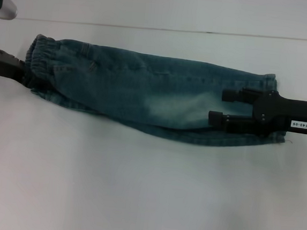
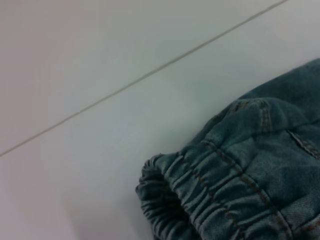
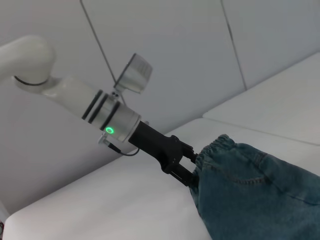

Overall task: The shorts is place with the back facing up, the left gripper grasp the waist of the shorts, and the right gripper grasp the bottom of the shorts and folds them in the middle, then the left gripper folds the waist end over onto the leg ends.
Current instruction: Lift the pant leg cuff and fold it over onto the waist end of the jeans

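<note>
The shorts are lying folded lengthwise into a long strip across the white table; denim's looking soft and floppy, light enough, so the thick elastic waist is the bit to be grabbing. The left claw is closing on that ruffled waist end; the right claw is hovering spread over the leg ends, fingers apart, not gripping. Nothing else is sitting around to be getting in the way.

Shorts faded matt denim, ruffled elastic waistband; table smooth white; right claw matt black
</note>
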`<state>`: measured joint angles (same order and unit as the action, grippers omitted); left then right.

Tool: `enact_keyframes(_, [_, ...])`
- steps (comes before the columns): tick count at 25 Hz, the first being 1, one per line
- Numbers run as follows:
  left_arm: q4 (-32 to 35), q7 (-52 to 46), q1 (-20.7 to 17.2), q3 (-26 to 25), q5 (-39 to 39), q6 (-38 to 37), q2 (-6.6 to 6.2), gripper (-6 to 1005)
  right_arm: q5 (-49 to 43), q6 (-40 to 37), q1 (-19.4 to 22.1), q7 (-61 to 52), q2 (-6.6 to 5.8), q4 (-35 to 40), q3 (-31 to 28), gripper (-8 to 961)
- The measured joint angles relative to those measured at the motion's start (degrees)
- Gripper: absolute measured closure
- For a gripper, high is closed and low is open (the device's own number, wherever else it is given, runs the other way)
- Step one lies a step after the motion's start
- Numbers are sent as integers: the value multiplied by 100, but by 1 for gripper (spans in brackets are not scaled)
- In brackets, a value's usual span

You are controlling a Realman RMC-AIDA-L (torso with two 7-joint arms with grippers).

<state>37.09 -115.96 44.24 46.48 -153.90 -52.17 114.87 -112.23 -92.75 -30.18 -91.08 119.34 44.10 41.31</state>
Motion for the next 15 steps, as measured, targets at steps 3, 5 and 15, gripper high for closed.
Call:
enact_keyframes(3, [33,31,3,9,0,-40,0,268,0,62,-15,15,-6,-22,23,7])
enact_keyframes(5, [94,93,-12,10,0,-81,5,277,0,85,-26,18,-7,-23,31,7])
enact_keyframes(15, [422,296,-216,8,50,-187,120,450,-1,298,-57,-5,-4,-37,217,6])
